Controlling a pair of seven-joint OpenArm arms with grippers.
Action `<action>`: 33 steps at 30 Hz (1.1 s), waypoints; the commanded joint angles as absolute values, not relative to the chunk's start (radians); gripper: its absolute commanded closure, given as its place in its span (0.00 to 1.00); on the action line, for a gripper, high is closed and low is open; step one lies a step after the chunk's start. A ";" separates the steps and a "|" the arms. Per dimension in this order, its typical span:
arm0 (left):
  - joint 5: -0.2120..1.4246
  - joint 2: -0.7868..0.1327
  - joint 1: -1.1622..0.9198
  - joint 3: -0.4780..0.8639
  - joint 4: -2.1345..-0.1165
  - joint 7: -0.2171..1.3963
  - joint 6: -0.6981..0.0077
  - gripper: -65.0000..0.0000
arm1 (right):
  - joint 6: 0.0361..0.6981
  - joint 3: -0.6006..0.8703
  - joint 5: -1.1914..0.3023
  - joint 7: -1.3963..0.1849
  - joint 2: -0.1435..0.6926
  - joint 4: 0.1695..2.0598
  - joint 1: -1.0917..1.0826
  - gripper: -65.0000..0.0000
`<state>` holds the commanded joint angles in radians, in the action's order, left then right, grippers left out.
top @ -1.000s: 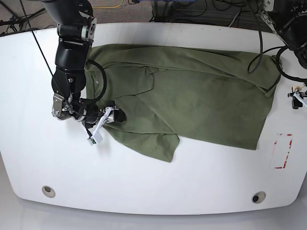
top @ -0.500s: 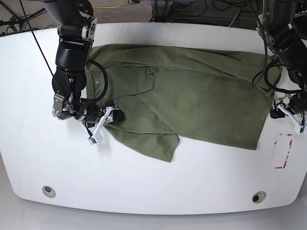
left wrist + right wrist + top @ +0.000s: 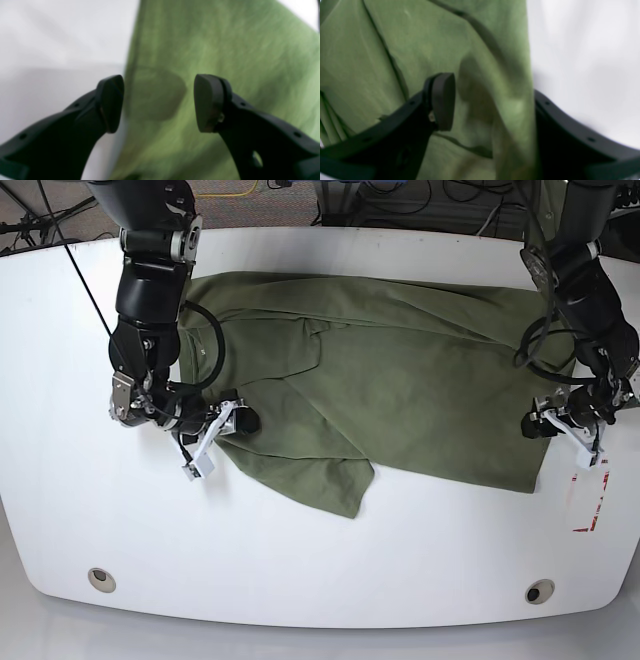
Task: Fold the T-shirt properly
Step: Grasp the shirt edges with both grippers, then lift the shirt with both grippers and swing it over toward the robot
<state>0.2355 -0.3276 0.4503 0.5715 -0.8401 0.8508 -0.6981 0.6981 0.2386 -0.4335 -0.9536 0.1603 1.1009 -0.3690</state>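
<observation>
- I see a white table (image 3: 300, 560) with two round holes (image 3: 100, 578) near its front edge.
- A red-and-white sticker (image 3: 588, 496) lies near my left side.
- Cables (image 3: 420, 200) run behind the table.

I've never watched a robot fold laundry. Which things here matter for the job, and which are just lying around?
Part of the job:
T-shirt
left gripper, open at the shirt's edge
right gripper, astride the opposite edge

Just lying about:
red-and-white card
cables behind the table
</observation>
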 joint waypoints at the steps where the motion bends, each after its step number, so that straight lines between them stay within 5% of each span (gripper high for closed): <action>1: 0.237 -0.328 0.450 0.555 -0.829 0.848 -0.698 0.38 | 0.698 0.242 -0.430 -0.954 0.160 1.101 -0.369 0.53; 9: 0.237 -0.325 0.452 0.466 -0.811 0.803 -0.698 0.43 | 0.698 0.242 -0.432 -0.952 0.162 1.101 -0.369 0.53; 11: 0.237 -0.325 0.453 0.466 -0.814 0.800 -0.698 0.53 | 0.698 0.242 -0.430 -0.952 0.162 1.101 -0.369 0.53; 15: 0.237 -0.326 0.456 0.466 -0.816 0.800 -0.698 0.93 | 0.698 0.242 -0.430 -0.952 0.162 1.101 -0.369 0.53; 17: 0.237 -0.328 0.458 0.464 -0.817 0.800 -0.698 1.00 | 0.698 0.242 -0.430 -0.952 0.162 1.101 -0.369 0.53; 25: 0.237 -0.328 0.446 0.464 -0.984 0.816 -0.698 1.00 | 0.698 0.237 -0.430 -0.955 0.163 1.102 -0.378 0.97; 33: 0.240 -0.323 0.375 0.464 -1.308 0.944 -0.698 1.00 | 0.698 0.239 -0.430 -1.007 0.199 1.208 -0.380 1.00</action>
